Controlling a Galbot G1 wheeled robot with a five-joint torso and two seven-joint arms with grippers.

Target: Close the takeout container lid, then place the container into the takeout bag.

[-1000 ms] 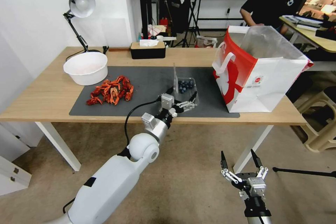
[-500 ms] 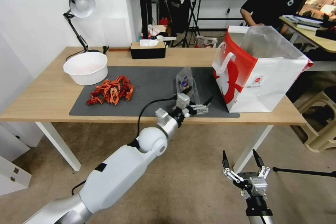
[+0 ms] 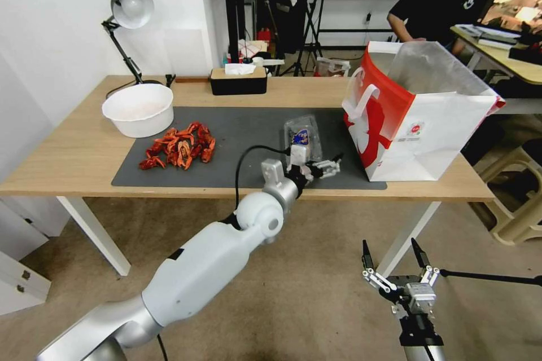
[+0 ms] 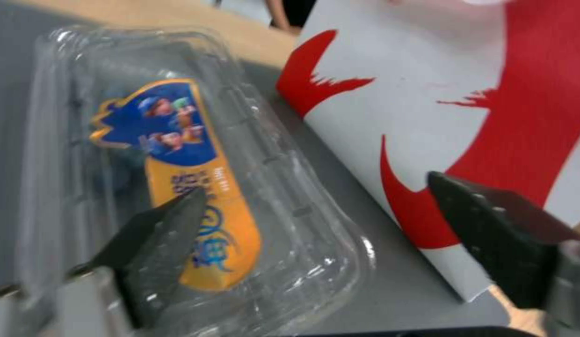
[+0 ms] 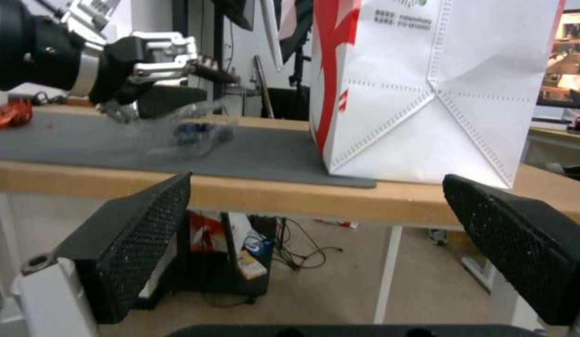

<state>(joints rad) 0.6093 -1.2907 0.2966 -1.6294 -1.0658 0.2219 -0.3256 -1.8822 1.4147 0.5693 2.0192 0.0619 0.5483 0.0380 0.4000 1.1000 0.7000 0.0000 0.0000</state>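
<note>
Right gripper: the right gripper (image 3: 393, 256) hangs low in front of the table (image 3: 73, 152), below its edge, fingers spread wide with nothing between them; parked, well apart from the work.
Left gripper: the left gripper (image 3: 319, 167) reaches over the near edge of the grey mat (image 3: 243, 130), jaws still wide apart but closing; in the left wrist view one dark finger (image 4: 162, 234) lies over the lid and the other (image 4: 489, 224) stands off toward the bag.
Container: the clear box (image 3: 302, 138) sits on the mat just beyond the left gripper, between it and the far side of the table; blueberries show dimly through the plastic in the right wrist view.
Lid: the lid (image 4: 177, 154) is folded down over the box, its blue-and-orange label (image 4: 190, 187) facing up; whether the rim has snapped shut cannot be told.
Long axis: the box runs roughly near to far, in line with the reach of the left arm, but the parted jaws do not straddle its width.
Nearer arm: the left, by a wide margin.
Bag: the red-and-white bag (image 3: 418, 118) stands upright and open-topped just to the right of the box, a narrow strip of mat between them.
Judgement: closing looks done or nearly so; the next move likely calls for a grip across the short sides, then a lift up and rightward over the bag's rim.
Beyond: white bowl (image 3: 138, 108), red crayfish pile (image 3: 180, 146) and black tissue box (image 3: 238, 80) lie farther left and back.
</note>
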